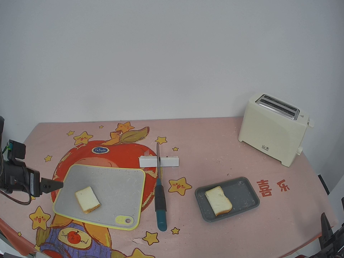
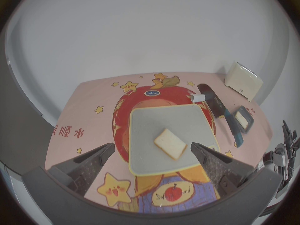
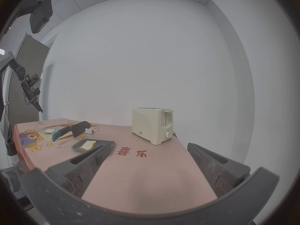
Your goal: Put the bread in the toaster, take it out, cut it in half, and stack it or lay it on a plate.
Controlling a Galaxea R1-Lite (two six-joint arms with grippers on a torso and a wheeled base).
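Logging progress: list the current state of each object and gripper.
Toaster: lever up, no bread sticking out.
Board bread: lying flat on cutting board, unheld.
Plate bread: lying flat on plate.
Knife: unheld, blade resting in white holder.
Left gripper: open, empty.
Right gripper: open, empty.

one bread half (image 1: 87,199) lies on the board (image 1: 111,180), another half (image 1: 218,200) on the plate (image 1: 245,194), knife (image 1: 159,196) seemingly propped between.

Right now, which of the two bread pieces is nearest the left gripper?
The bread piece on the cutting board, close to the left gripper. The other bread piece lies in the grey tray, beyond the knife.
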